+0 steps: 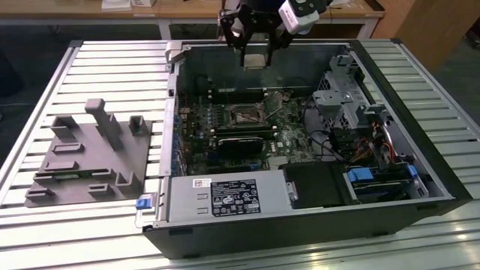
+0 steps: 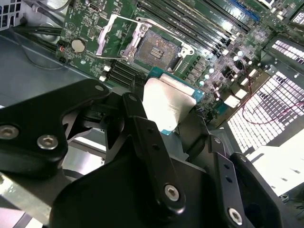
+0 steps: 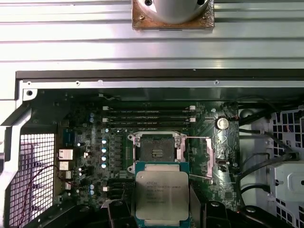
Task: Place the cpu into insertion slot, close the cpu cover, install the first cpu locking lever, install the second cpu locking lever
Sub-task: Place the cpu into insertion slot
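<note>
My gripper (image 1: 255, 53) holds the cpu (image 1: 253, 61), a small square chip with a dull silver top. It hangs above the green board in the open computer case. In both wrist views the cpu (image 3: 161, 194) (image 2: 168, 102) sits between two black fingers (image 2: 147, 137). The insertion slot (image 3: 155, 148) (image 2: 156, 50) (image 1: 244, 116) lies bare on the green board, its dark pin field showing, a short way off from the cpu. The cpu cover (image 2: 116, 35) (image 3: 200, 156) stands swung open beside the slot.
The case (image 1: 420, 185) lies open on a slatted metal table (image 1: 112, 67). A grey fixture block (image 1: 90, 152) sits at the exterior view's left. Memory slots (image 3: 147, 116), a power supply (image 1: 225, 197), a drive cage (image 1: 352, 95) and cables (image 1: 375, 146) surround the slot.
</note>
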Controlling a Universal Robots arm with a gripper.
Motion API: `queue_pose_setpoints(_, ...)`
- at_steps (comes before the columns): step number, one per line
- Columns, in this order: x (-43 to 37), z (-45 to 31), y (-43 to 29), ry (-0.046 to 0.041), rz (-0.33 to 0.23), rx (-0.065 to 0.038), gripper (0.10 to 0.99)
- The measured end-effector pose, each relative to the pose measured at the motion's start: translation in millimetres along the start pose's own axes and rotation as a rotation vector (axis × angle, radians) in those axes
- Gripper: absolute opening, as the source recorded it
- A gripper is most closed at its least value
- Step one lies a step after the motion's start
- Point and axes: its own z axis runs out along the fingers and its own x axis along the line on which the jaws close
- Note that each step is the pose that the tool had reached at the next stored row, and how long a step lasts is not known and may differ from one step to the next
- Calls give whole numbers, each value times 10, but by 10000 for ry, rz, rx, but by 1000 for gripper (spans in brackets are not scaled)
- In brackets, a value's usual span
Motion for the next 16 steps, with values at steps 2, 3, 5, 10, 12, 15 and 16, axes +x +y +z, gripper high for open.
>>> queue_pose_setpoints(2,0,20,-2,0,0,0,537)
queue_pose_setpoints(3,0,29,-3,0,0,0,537)
queue_pose_setpoints(5,-1,51,-4,0,0,0,537)
queue_pose_setpoints(10,-2,111,-10,0,0,-1,537)
queue_pose_setpoints(12,-3,135,-12,0,0,0,537)
queue_pose_setpoints(15,-3,172,-15,0,0,0,537)
queue_pose_setpoints(16,-4,184,-16,-1,0,-1,537)
